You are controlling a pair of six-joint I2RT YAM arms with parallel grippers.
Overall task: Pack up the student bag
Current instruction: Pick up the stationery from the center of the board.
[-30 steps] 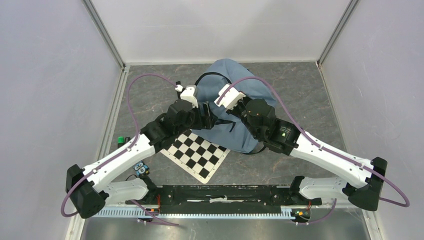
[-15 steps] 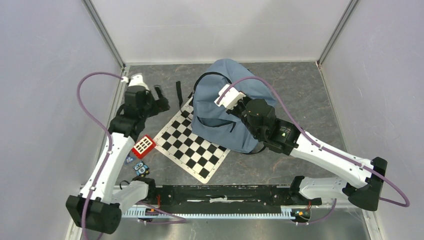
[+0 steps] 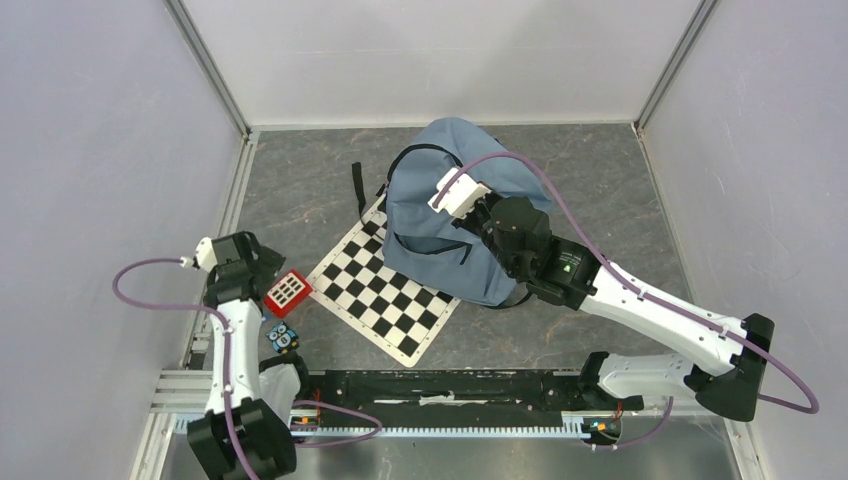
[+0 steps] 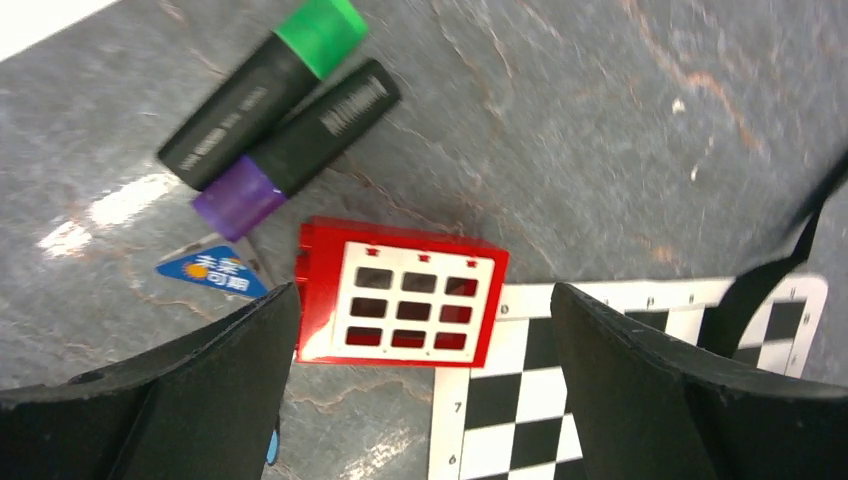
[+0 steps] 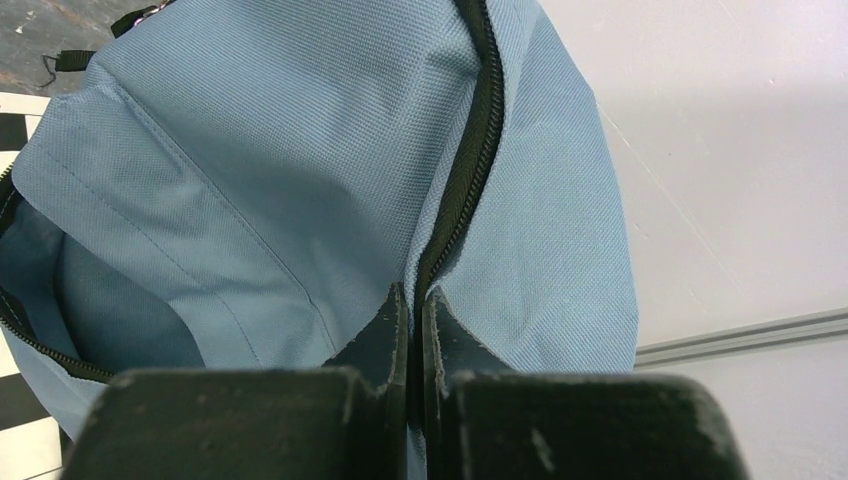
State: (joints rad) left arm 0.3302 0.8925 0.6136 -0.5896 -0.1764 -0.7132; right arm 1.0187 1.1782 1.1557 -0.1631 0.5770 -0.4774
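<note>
The left hand [image 4: 421,305] hangs spread wide right over the red box [image 4: 400,293], whose long side runs finger to finger. The student bag [image 3: 450,150] lies well off past its right finger, where the right hand [image 5: 415,300], pressed together, pinches the bag's zipped edge.

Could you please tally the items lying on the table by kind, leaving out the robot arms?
Backpack: 1
Markers: 2
Red box: 1
Checkerboard sheet: 1
Small blue stickers: 2
Total: 7
</note>
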